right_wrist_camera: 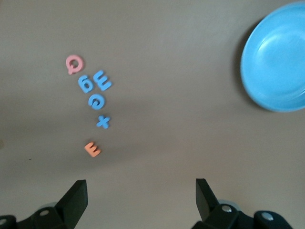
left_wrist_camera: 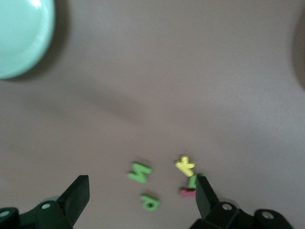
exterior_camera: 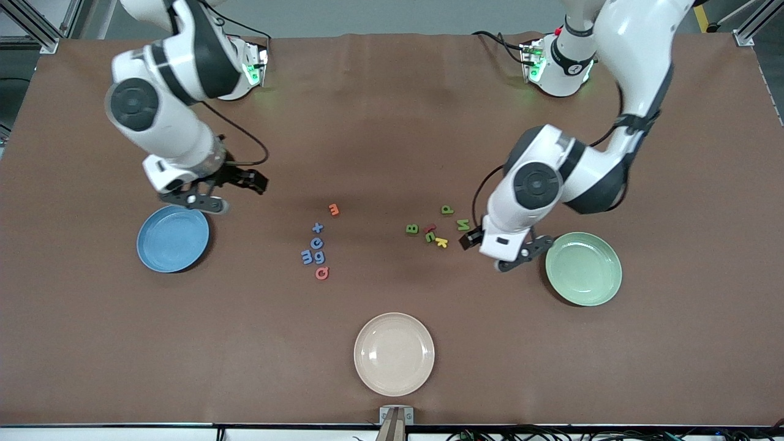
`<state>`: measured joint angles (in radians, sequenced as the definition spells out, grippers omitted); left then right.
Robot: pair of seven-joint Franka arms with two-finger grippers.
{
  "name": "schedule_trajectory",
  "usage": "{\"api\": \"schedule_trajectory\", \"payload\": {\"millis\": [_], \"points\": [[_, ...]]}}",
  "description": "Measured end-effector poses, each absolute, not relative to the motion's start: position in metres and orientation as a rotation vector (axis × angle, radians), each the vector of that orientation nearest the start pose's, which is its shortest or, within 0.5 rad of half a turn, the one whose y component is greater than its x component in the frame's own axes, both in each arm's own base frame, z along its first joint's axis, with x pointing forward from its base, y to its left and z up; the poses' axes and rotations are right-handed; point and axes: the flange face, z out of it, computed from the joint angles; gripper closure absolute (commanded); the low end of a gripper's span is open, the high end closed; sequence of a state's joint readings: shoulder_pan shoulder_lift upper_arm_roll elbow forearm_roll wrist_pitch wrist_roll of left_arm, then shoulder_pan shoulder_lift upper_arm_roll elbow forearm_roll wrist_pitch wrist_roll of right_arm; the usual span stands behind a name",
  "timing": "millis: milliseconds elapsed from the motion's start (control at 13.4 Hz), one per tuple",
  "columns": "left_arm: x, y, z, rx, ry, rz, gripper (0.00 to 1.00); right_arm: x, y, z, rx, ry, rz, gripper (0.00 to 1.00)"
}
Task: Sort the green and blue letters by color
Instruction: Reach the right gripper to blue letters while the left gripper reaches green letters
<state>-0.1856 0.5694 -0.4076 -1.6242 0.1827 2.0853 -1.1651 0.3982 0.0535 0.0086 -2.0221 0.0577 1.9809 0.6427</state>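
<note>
Left gripper [exterior_camera: 517, 257]: fingers apart, empty, over bare table between green plate [exterior_camera: 584, 268] and green letters [exterior_camera: 463, 224].
Right gripper [exterior_camera: 202, 199]: fingers apart, empty, over bare table beside blue plate [exterior_camera: 173, 238]; blue letters [exterior_camera: 313, 245] lie well away, toward table centre.
Step (judged): first reach; nothing plated.
Method: descend straight over one outlying letter, straddle its narrow width.
Caution: yellow letter [left_wrist_camera: 185, 165] and dark red letter [left_wrist_camera: 187, 192] crowd one green piece; pink letter [right_wrist_camera: 74, 63] sits beside the blue cluster.
</note>
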Motion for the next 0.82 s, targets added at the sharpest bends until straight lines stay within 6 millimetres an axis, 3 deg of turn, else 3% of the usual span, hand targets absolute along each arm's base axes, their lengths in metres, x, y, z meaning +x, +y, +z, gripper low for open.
{"api": "schedule_trajectory", "payload": {"millis": [299,821], "points": [[0.568,-0.381,0.244,-2.986,-0.969,0.181,0.17,0.498,0.270,0.358,-3.116,0.535,0.183,0.00],[0.546,-0.413,0.191,-2.980,-1.025,0.226,0.27,0.504,0.288,0.253,-3.102,0.533,0.123,0.04]]}}
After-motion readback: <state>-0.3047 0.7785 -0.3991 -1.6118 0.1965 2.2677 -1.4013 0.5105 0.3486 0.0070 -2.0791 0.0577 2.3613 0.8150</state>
